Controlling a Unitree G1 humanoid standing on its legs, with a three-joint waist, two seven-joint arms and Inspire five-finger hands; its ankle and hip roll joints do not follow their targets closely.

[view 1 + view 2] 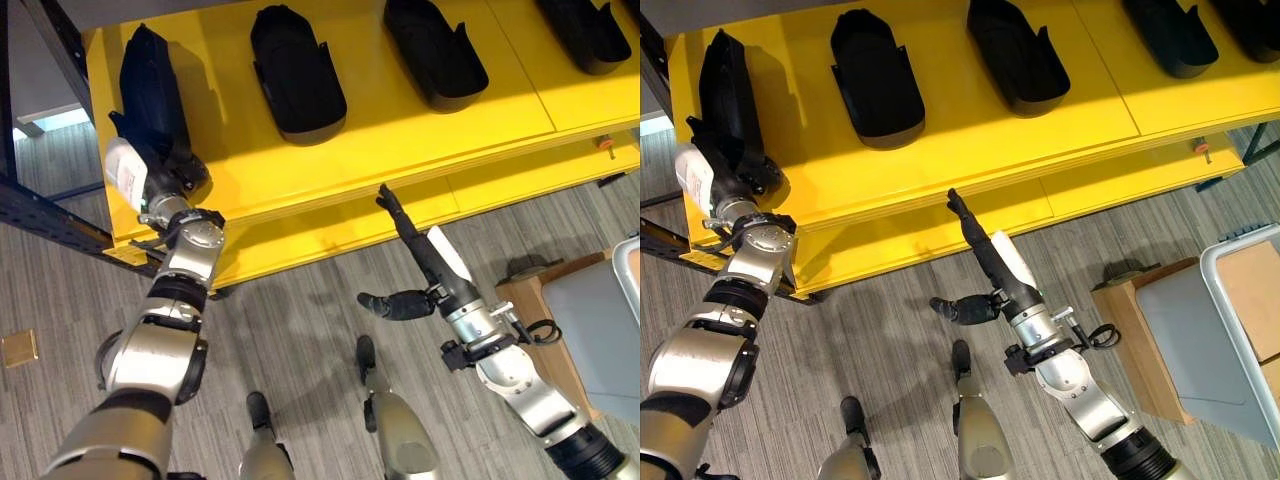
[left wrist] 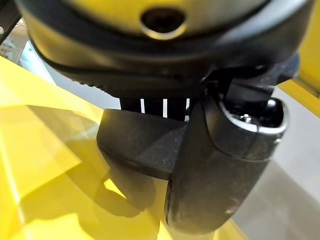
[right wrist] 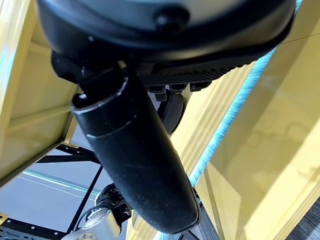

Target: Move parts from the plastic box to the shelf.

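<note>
The left hand (image 1: 160,170) is seen at the near-left corner of the yellow shelf (image 1: 400,130), its fingers wrapped round the near end of a black part (image 1: 150,85) that lies on the shelf top and stretches away from the hand toward the back. In the left wrist view the thumb (image 2: 220,165) is pressed over the part's dark edge (image 2: 140,145), with bare yellow board beyond it; how the far fingers sit is hidden by the part itself. To the hand's right, four more black parts (image 1: 295,70) are lined up across the shelf, well apart from each other, the farthest one cut off by the frame. Open yellow surface is left between the held part and its neighbour. The right hand (image 1: 425,255) is held out straight and empty, fingertips just at the shelf's front edge, thumb spread off to the side over the floor (image 1: 300,330). In the right wrist view that thumb (image 3: 135,160) is seen against the shelf's underside. Behind the right arm, the plastic box (image 1: 1240,320) is caught at the frame's edge on a wooden stand (image 1: 1135,330); some tan cardboard can be seen inside it.
</note>
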